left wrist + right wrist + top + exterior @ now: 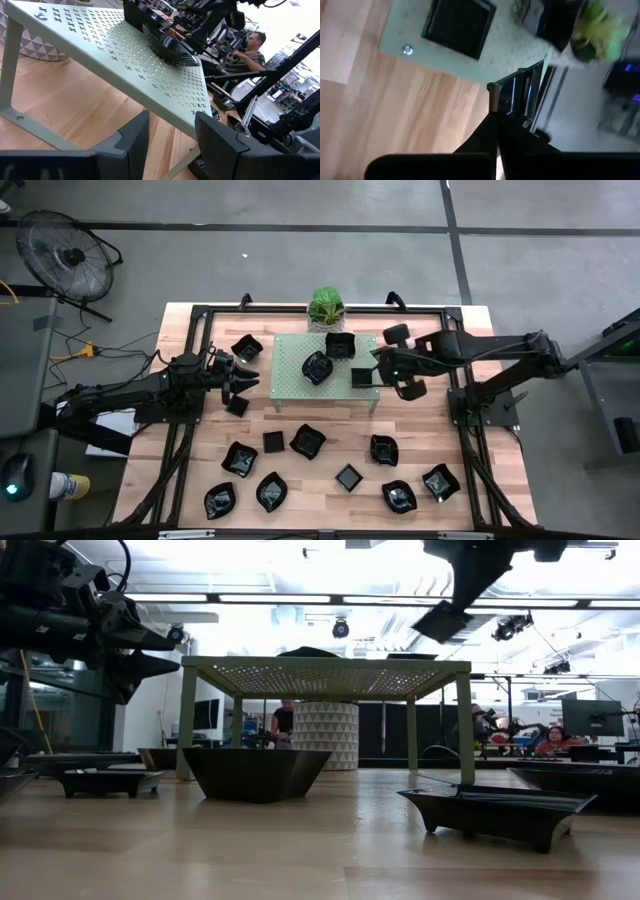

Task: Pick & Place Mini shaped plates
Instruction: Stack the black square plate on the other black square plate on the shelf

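The rack [325,368] stands on the surface [320,500] near its far edge, with the potted plant [326,307] just behind it. Three plates [317,366] sit on the rack. Two plates lie off the rack's left side. The remaining plates [308,441] are spread across the near half of the surface, toward its front edge.

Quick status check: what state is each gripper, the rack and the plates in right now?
Left gripper: open, empty, beside the rack's left edge.
Right gripper: shut on a square plate, at the rack's right edge.
Green rack: upright, three plates on top.
Plates on rack: resting, none gripped.
Other plates on the table: scattered loose, untouched.
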You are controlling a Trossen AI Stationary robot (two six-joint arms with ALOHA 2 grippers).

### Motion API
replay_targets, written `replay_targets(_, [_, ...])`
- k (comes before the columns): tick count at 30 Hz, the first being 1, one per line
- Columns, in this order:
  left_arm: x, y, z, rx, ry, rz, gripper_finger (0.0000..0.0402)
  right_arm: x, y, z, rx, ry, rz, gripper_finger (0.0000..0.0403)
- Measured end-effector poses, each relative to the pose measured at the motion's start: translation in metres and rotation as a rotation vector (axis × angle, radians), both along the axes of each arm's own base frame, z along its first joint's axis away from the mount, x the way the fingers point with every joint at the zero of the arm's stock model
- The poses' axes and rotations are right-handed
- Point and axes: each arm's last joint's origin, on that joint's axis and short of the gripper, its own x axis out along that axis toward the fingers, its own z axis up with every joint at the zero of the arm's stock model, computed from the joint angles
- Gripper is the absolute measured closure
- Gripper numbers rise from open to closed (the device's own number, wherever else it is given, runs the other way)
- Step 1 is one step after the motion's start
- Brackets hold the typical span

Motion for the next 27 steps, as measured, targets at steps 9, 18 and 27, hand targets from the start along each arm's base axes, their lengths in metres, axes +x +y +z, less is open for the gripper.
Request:
replay_targets(9, [0.0, 0.0, 0.0, 0.0, 0.0, 0.003, 0.0245, 0.009, 0.008, -0.003, -0.03, 0.003, 0.251, 0.0403])
replay_targets(18, [0.0, 0.0, 0.0, 0.0, 0.0, 0.003, 0.0245, 0.013, 0.018, -0.01, -0.111, 0.014, 0.355, 0.0403])
replay_targets(27, [0.0, 0.0, 0.0, 0.0, 0.0, 0.002, 0.0245, 0.015, 0.028, -0.008, -0.171, 0.039, 0.533, 0.0403])
